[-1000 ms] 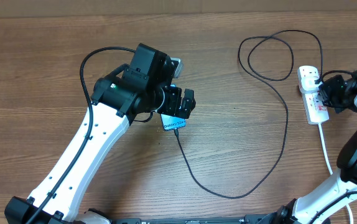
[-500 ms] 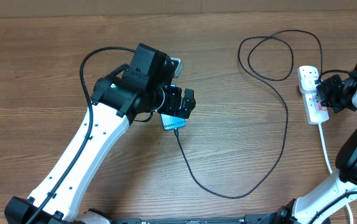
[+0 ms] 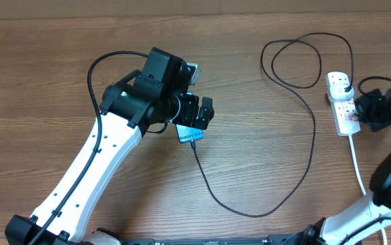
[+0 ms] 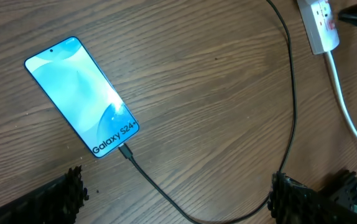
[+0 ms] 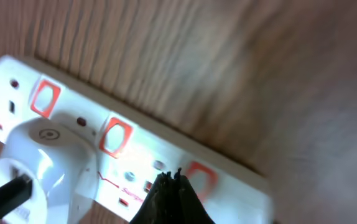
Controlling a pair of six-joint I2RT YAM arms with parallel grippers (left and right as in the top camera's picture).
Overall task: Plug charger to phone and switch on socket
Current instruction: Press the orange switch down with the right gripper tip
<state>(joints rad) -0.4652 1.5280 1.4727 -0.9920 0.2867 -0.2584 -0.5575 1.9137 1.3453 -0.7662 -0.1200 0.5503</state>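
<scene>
Wood-grain table (image 3: 39,61) is seen throughout; phone (image 4: 82,96) is laid flat, screen lit, with the charger (image 4: 292,93) plugged into its bottom edge; left gripper (image 4: 175,202) is held wide open above it; right gripper (image 5: 171,194) is pinched shut, tips moving away from the socket (image 5: 79,106) by a red switch.
</scene>
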